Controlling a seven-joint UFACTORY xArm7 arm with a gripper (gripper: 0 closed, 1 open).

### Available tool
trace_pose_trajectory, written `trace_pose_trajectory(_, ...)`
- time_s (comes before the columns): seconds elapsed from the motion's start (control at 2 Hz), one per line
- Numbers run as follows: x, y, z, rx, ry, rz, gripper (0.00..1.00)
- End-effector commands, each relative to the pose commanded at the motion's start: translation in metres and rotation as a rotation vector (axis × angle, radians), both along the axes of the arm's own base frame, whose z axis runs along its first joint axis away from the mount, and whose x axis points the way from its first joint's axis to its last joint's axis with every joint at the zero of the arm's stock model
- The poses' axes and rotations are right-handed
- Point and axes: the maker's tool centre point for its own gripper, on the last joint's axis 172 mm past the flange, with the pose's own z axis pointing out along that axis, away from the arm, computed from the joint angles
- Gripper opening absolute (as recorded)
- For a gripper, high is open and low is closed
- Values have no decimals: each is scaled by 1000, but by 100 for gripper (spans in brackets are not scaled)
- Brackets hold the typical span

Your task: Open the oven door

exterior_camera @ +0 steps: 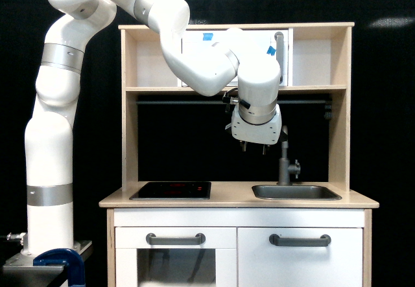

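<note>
The oven door [254, 40] is the wide white panel in the upper shelf of the toy kitchen. It is closed and carries small pieces of blue tape [207, 36]. Its vertical grey bar handle [279, 43] stands near the panel's right edge. My white arm crosses in front of the door's lower left and hides much of it. My gripper [254, 148] hangs below the shelf, under and slightly left of the handle, pointing more sideways than down. Its two short dark fingers are apart with nothing between them.
A grey faucet [284, 164] rises from the sink [295, 192] just right of and below the gripper. A black hob [170, 190] lies at the counter's left. Two lower white doors have horizontal grey handles [175, 238]. A blue clamp [61, 261] is beside the arm's base.
</note>
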Motion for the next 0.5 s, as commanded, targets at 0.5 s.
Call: trace_pose_trajectory(0.5, 21, 2, 13, -5, -12, 30, 100)
